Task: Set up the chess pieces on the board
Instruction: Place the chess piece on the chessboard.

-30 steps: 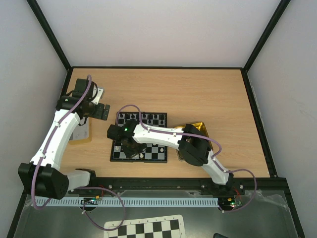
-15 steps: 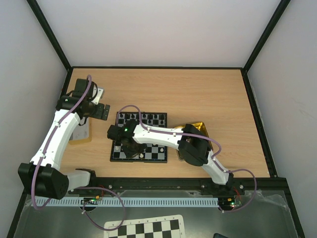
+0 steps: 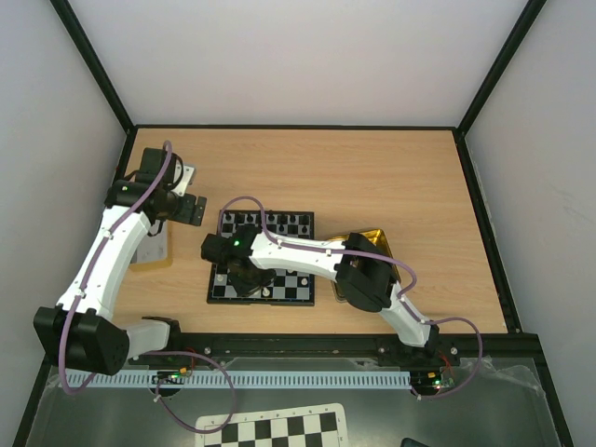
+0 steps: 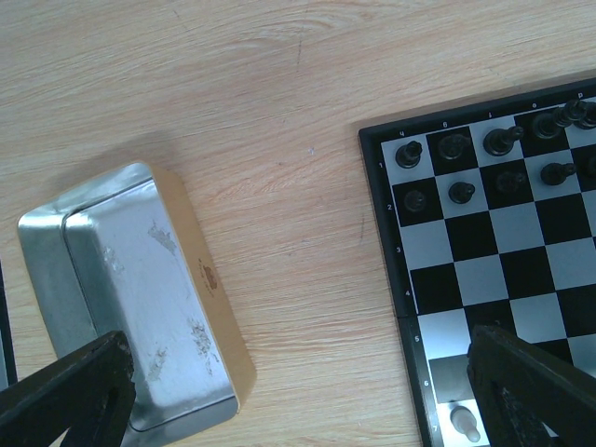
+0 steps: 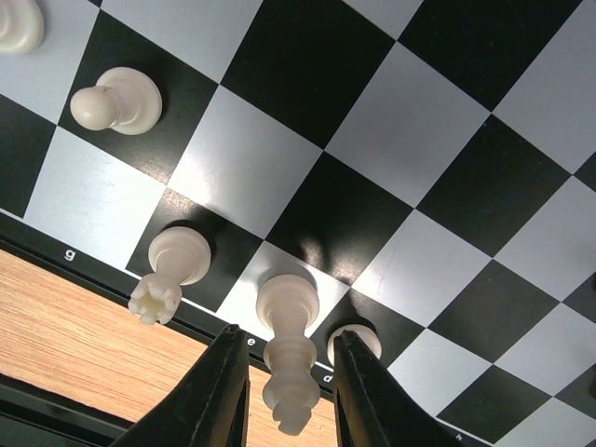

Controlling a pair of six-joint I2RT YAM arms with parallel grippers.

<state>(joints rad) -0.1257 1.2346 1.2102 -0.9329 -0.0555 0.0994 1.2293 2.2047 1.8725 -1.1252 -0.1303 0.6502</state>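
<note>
The board (image 3: 298, 284) lies mid-table, with black chess pieces (image 4: 456, 144) in its far rows. My right gripper (image 5: 290, 382) hovers low over the board's near edge and is open. Its fingers (image 5: 219, 391) stand on either side of a tall white piece (image 5: 287, 317) with a small gap on each side. That piece stands upright on its edge square. A white crowned piece (image 5: 168, 270) and a white pawn (image 5: 116, 101) stand close by. My left gripper (image 4: 307, 410) hangs wide open and holds nothing, above bare wood left of the board (image 4: 484, 270).
A silver tin (image 4: 140, 298) lies left of the board, under my left arm. A gold tin (image 3: 372, 244) sits at the board's right, partly covered by my right arm. A printed checkered sheet (image 3: 279, 430) lies in front of the arm bases.
My right gripper's jaws have eased apart from the tall white piece, which stays standing on its square. Neither arm has shifted in the top view.
</note>
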